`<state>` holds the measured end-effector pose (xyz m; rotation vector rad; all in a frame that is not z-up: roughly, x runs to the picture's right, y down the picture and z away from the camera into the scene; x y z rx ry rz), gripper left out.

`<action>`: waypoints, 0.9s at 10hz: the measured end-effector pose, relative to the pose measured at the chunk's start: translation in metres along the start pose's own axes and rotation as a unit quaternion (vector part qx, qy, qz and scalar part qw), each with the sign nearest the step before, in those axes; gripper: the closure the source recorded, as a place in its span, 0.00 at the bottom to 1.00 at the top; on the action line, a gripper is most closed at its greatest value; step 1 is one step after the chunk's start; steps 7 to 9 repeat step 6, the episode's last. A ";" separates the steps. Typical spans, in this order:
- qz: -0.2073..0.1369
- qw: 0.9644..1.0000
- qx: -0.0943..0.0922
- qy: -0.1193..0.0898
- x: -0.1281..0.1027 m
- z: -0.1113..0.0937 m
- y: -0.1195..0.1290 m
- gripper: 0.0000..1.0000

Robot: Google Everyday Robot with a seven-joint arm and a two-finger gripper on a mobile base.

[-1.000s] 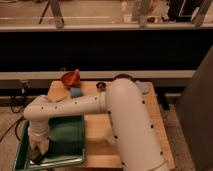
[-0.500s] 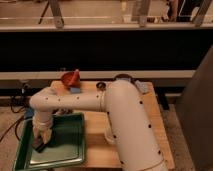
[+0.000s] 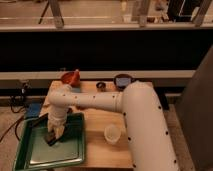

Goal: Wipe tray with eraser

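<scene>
Nearest me, at the near left corner of the wooden counter [image 3: 96, 147], lies the large dark-green rectangular tray [image 3: 67, 152] with its raised rim and glossy bottom. It seems to reach out past the counter's left edge. The small dark brown-black block of an eraser [image 3: 50, 139] stands tilted in the tray's middle, its lower end on the green bottom.

The trouble I would expect is the tray sliding or tipping. It is not held down, so a hard sideways stroke could push it further off the left edge. The block could also catch on the rim and twist loose.

The white arm's pincer [image 3: 53, 133] points down at a slant over the tray. It looks clenched on the top of the eraser, parted no wider than the block and touching nothing else.

Just right of the tray, near the front edge, stands a clear plastic cup [image 3: 112, 133], close enough for a wide sweep to knock it. Along the far edge are an orange-red bowl [image 3: 71, 78], a small dark round bowl [image 3: 101, 85] and a dark round dish [image 3: 122, 80].
</scene>
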<state>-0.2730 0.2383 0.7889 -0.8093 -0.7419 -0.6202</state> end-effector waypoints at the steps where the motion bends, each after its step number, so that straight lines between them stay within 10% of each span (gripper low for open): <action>1: 0.013 1.000 0.004 -0.001 0.010 -0.004 0.009 1.00; 9: 0.018 1.000 0.009 -0.020 0.003 0.000 0.060 1.00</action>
